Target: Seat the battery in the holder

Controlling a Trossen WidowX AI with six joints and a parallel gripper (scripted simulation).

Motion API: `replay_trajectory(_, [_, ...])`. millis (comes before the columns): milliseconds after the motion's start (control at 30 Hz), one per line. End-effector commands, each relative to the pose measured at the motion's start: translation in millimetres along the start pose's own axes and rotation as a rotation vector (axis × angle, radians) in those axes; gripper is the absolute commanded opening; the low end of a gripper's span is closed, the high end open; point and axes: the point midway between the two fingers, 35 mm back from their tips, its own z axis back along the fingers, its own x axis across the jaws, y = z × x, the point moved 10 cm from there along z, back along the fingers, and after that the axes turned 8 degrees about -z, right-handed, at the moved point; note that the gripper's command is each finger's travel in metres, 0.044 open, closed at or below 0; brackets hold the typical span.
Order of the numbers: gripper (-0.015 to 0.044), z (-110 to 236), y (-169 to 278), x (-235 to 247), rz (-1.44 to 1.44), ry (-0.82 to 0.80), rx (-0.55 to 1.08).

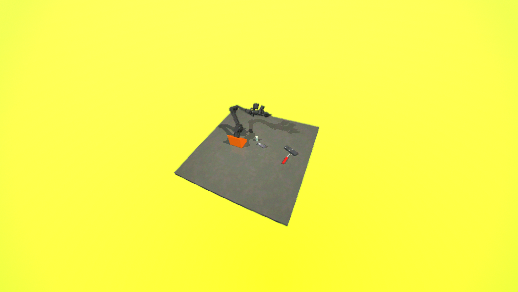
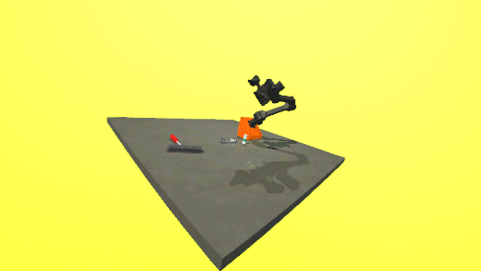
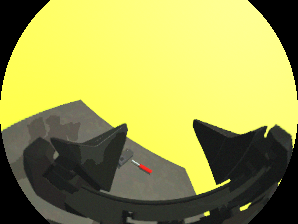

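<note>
The tool (image 3: 160, 143) is held high with its fingers spread wide, nothing gripped. The battery (image 2: 244, 140) is seen upright on the surface (image 2: 209, 195), just beside the holder (image 2: 227, 139). Small, stiff, probably slick: a mid-body grasp across its round sides is advised.

Grey slab (image 2: 209, 204) on yellow ground; orange base (image 2: 249, 128); black arm (image 2: 274, 104); brush (image 2: 185, 148) dark with red handle.

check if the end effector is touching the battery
Apart. The exterior view shows the end effector raised high, the battery far below on the table.
</note>
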Motion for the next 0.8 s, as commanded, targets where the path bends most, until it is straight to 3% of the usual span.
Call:
replay_trajectory(0, [0.0374, -1.5, 2.2, -0.5, 0.012, -0.002, 0.020])
replay_trajectory(233, [0.0190, -28.0, 81.8, -20.6, 0.319, -0.231, 0.712])
replay_trajectory(433, [0.0032, -14.9, 135.0, -35.7, 0.279, -0.669, 1.203])
replay_trajectory(467, [0.0006, -11.4, 140.0, -37.3, 0.237, -0.750, 1.257])
replay_trajectory(567, [0.0000, -3.0, 148.4, -40.9, 0.074, -0.959, 1.354])
replay_trajectory(767, [0.0000, -1.6, 149.2, -41.6, 0.030, -1.001, 1.365])
